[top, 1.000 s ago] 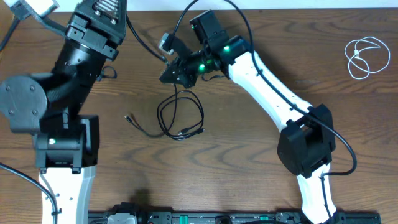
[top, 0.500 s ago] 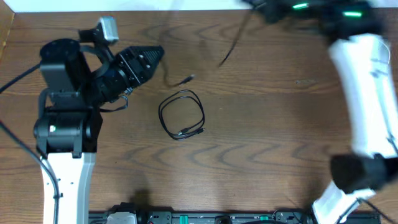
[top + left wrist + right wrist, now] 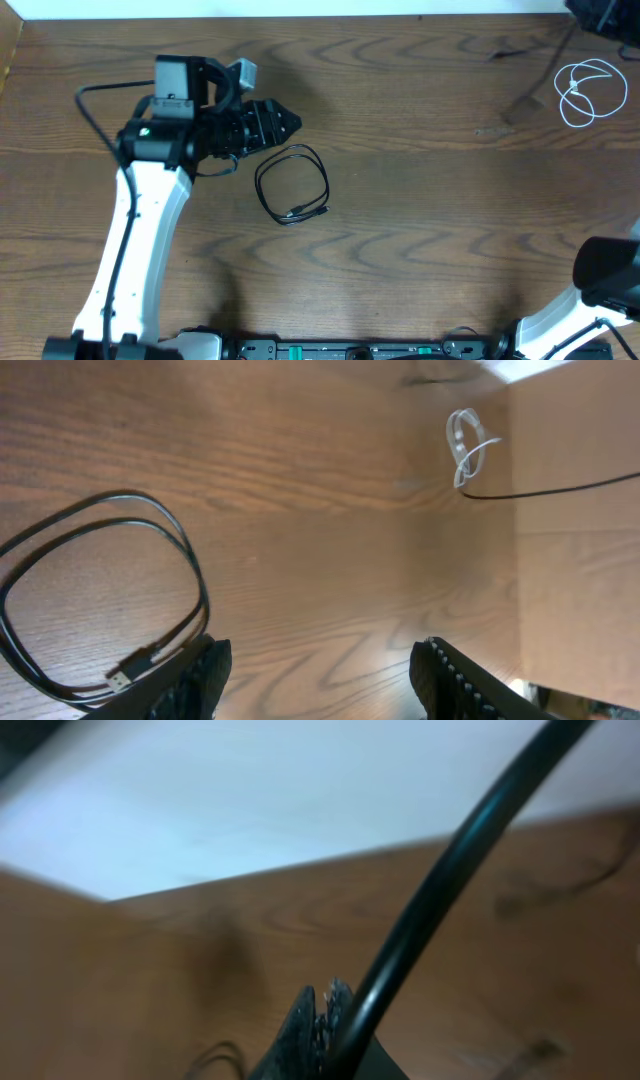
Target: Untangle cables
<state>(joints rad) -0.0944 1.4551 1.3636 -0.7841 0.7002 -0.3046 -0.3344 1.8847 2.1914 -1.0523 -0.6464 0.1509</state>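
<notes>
Wooden worktop [image 3: 400, 250] | black cable [image 3: 292, 185] coiled flat, just front-side of left end effector [image 3: 292, 121], which is apart and empty | left arm nearer | white cable [image 3: 590, 92] far right | right end effector [image 3: 322, 1010] apparently clamped on black strand [image 3: 440, 890]

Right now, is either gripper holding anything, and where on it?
Right gripper pinches a thin black cable; which stretch, can't tell. Left gripper open, empty.
</notes>
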